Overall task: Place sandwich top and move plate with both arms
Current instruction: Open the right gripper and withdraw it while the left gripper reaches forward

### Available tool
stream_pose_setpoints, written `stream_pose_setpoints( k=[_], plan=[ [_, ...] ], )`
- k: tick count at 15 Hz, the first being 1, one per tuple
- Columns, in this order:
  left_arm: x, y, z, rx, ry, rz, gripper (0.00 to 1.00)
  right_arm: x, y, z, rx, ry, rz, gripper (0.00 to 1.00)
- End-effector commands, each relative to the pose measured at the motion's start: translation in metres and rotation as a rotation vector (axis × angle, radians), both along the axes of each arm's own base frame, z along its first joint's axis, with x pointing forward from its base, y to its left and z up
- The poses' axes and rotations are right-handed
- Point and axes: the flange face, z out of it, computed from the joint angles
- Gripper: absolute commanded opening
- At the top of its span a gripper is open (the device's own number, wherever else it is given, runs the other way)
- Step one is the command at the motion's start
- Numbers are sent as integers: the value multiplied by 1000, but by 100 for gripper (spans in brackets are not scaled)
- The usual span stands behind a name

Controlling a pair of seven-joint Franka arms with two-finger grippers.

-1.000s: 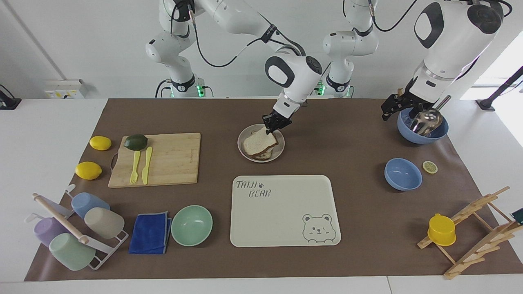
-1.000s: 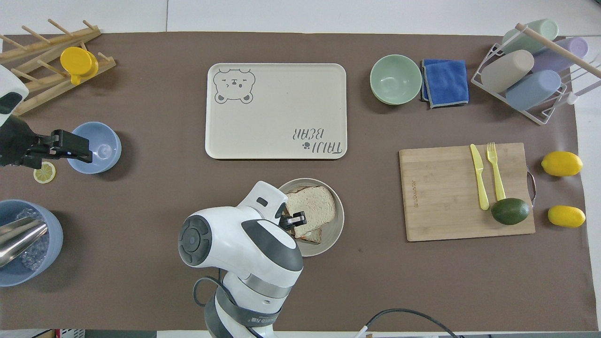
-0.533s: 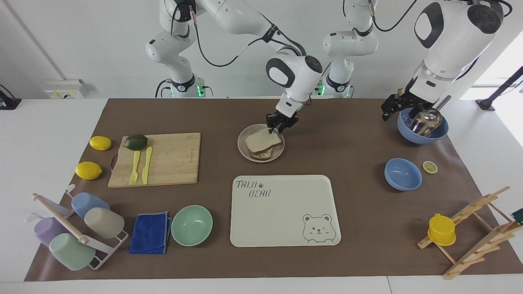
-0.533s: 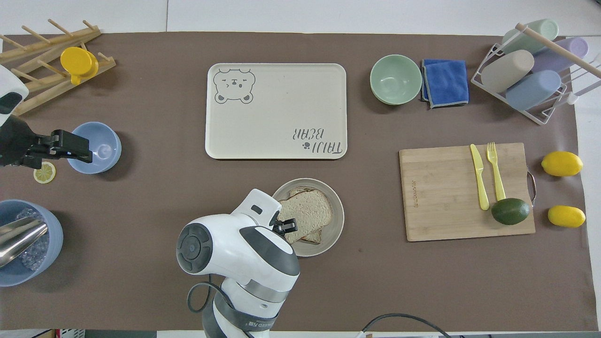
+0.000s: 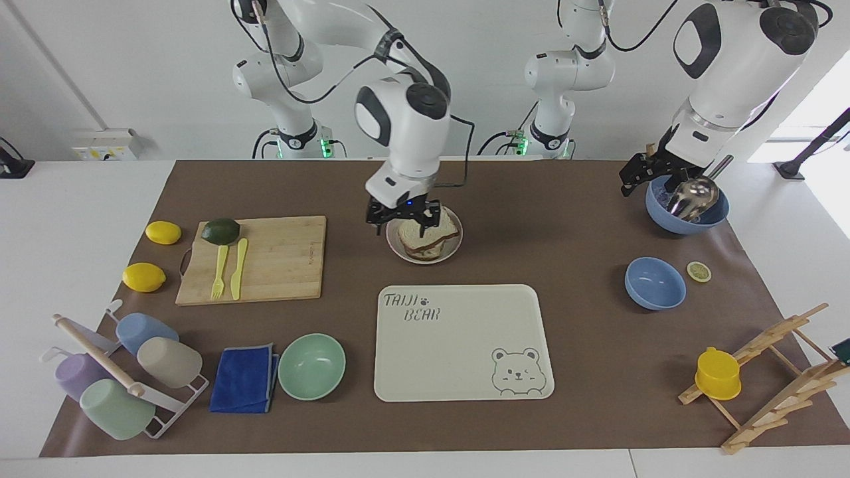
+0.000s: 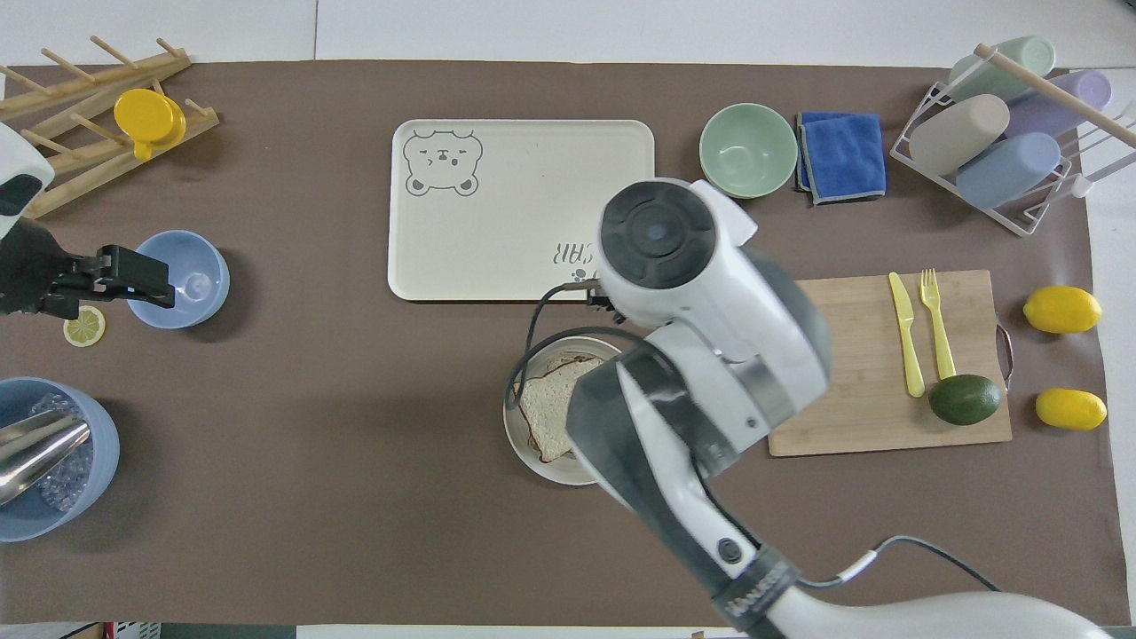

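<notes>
The right end effector [image 5: 404, 221] hangs released over the plate's [image 5: 405, 254] edge beside the bread [image 5: 428, 229], while the left end effector [image 5: 639, 174], also open, waits by a blue bowl [image 5: 664, 222].

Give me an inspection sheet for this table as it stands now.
Surface: brown mat covers the table.
Job's things: bread slice lies on the sandwich on the plate; tray is bare.
Clutter: cutting board, lemons, green bowl, blue bowl, cup rack.
Grippers: right gripper open over the plate's rim; left gripper waits at the small blue bowl.
Cables: black cable loops on the right arm.
Surroundings: white wall; a white box and a black stand.
</notes>
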Motion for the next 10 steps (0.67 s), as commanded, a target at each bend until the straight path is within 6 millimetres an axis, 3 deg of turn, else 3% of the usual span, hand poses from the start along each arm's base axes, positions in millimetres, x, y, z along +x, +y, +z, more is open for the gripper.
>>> stream_pose_setpoints(
  k=[1, 4, 6, 8, 10],
  plan=[
    [-5, 3, 7, 17, 0, -4, 100, 4, -79, 43, 68, 50, -42, 100],
    [-6, -2, 7, 18, 3, -10, 100, -4, -168, 91, 114, 93, -44, 100],
    [-6, -8, 6, 18, 4, -27, 100, -18, -195, 107, 112, 115, 2, 100],
    [-7, -11, 6, 19, 7, -25, 100, -20, -224, 103, 114, 143, -23, 100],
    [-16, -22, 0, 20, 30, -47, 100, -25, -230, 101, 117, 129, -36, 100]
  ],
)
